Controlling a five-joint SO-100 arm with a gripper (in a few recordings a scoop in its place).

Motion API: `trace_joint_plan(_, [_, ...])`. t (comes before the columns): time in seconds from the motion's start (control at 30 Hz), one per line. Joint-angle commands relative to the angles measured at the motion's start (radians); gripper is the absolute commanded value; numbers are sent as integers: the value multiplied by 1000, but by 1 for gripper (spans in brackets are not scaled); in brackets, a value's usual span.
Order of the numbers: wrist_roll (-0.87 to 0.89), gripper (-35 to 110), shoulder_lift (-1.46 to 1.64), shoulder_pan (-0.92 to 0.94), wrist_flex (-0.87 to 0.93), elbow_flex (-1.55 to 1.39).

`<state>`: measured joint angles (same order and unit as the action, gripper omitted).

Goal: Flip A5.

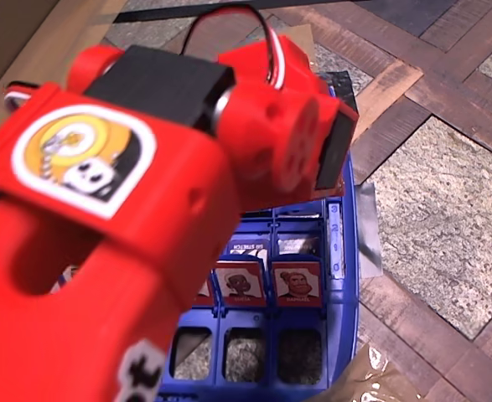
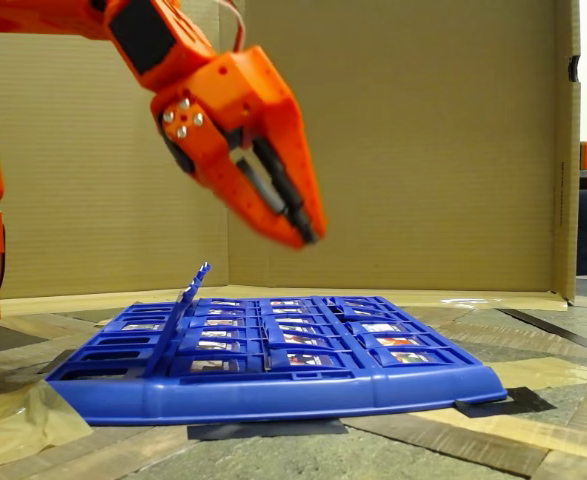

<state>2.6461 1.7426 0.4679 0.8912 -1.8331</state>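
Fingers (image 2: pixel 281 188) first: pressed together along their length, pinching nothing, aimed down and to the right in the fixed view. Hangs in the air, that orange gripper (image 2: pixel 306 233), well above the blue board (image 2: pixel 273 385), touching no part of it. Sits straight below the fingertips, flat on the taped floor, row upon row of small tiles lying down in their frames.

Down and to the left of the fingertips: a row of blue tiles (image 2: pixel 189 291) tipped up, seen edge-on, leaning, well apart from the gripper. Cannot tell their pictures from here.

Over to the overhead view now. Covers most of the picture, the red arm (image 1: pixel 103 251), sticker and all. Can't make out the fingers from up here, so no telling from this angle how close they come to anything.

Peeking out beneath the arm: A5 (image 1: pixel 298 283), red frame up, broad-faced brown-haired man showing, in the board's right-hand column. Just beside it to the left, a second red-framed portrait tile (image 1: pixel 240 283). Just above A5 in the picture, a pale tile (image 1: pixel 297 244). Just below it, a row of open windows (image 1: pixel 300 352) with the floor showing through.

Can't pick A5 out among the flat tiles in the fixed view; too small to tell.
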Motion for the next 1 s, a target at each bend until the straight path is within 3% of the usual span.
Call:
trace_joint_plan(0.0, [-23, 0, -26, 9, 58, 69])
trace_joint_plan(0.33, [-63, 0, -161, 15, 112, 141])
trace_joint_plan(0.97, [-172, 0, -287, 54, 436, 245])
